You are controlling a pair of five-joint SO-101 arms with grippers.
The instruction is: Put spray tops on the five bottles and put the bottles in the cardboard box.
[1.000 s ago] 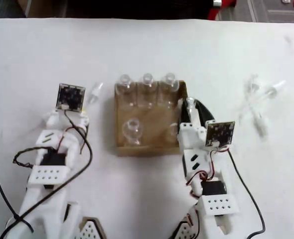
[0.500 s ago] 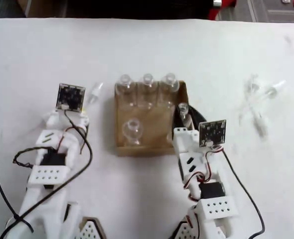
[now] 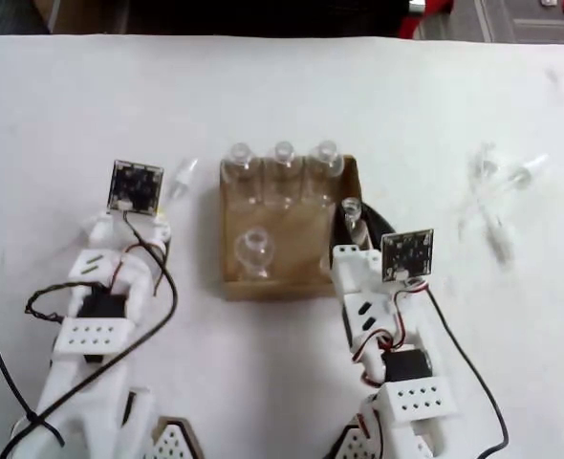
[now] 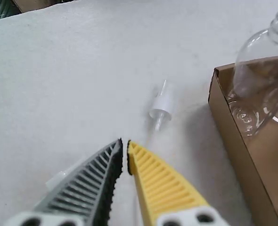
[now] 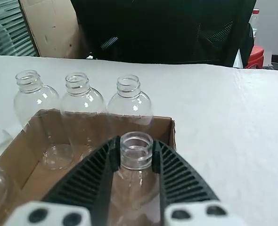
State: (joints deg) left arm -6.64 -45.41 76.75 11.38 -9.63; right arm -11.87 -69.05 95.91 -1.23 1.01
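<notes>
Table [image 3: 72, 96]: white, takes up most of the high view.

Cardboard box [image 3: 287, 285]: centre of frame, open top, sits between the two arms so either one can reach it.

Bottles: clear plastic, round shoulders, threaded necks. All five necks are open, with no spray tops fitted.
- Back row of three [image 3: 283, 172] stands upright along the box's upper edge, packed side by side.
- Fourth bottle [image 3: 253, 251] is in the box's lower-left corner.
- Fifth bottle [image 3: 351, 212] is upright at the box's right wall, lower-right area. Cannot tell if its base is down on the box floor.

Right gripper [image 5: 136, 149]: black jaws pinch the fifth bottle [image 5: 136, 151] at the neck, just under the lip. Likely gripped there because the thread ridge stops it slipping and the body stays vertical for the slot.

Left gripper [image 4: 125, 143]: left of the box, jaws pressed together with nothing between them, tips aimed at one of two spray tops on that side.

That spray top [image 4: 161, 106]: white, lies on its side on the table just left of the box's upper-left corner, apart from the tips.

Loose spray tops [image 3: 497, 191]: a scattered clear/white cluster at upper right, well apart from the box.

Judgement: the bottles are boxed, but capping is not yet done.
</notes>
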